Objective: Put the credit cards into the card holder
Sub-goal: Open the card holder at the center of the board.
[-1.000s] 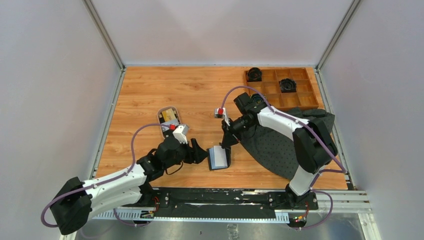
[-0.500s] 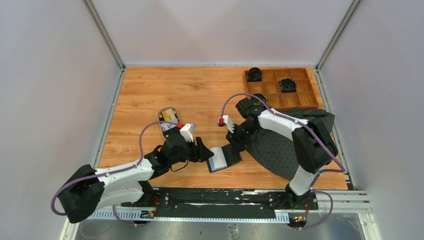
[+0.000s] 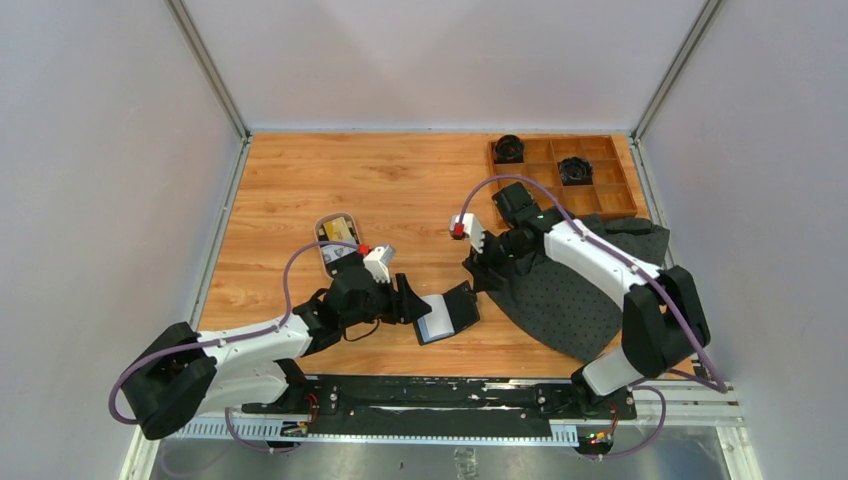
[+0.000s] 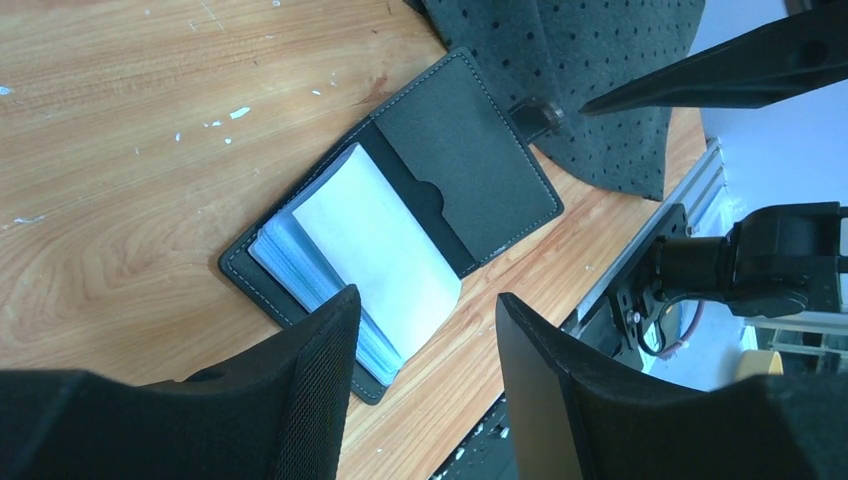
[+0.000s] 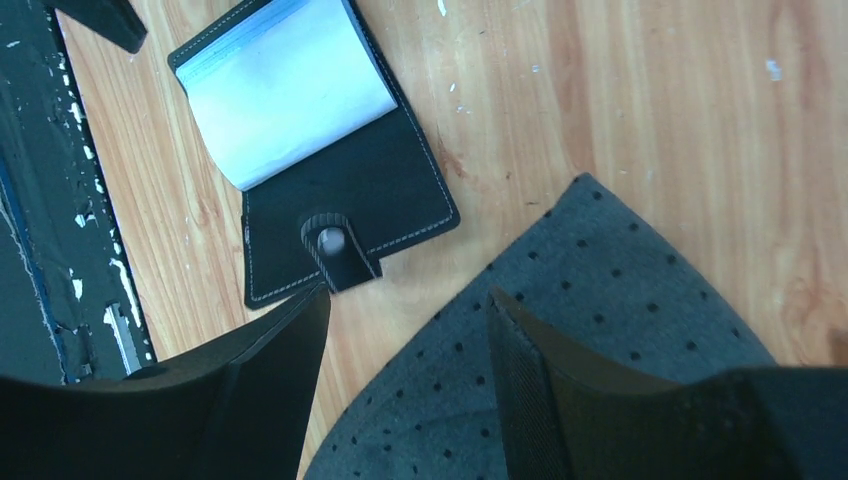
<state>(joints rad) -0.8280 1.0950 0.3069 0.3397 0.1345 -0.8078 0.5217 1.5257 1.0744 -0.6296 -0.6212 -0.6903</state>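
Card holder (image 3: 447, 315) lies open on the bench (image 3: 330, 170), both jaws open and empty, credit cards (image 3: 340, 233) not loaded, sitting in the tray (image 3: 335, 215).

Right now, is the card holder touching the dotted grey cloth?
Apart. The right wrist view shows a strip of bare wood between the card holder and the edge of the dotted grey cloth.

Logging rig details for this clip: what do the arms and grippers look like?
The left arm and right arm have white links, black joints and looping purple cables. Each wrist carries a white block with a red mark. Fingers are black, with textured inner faces.
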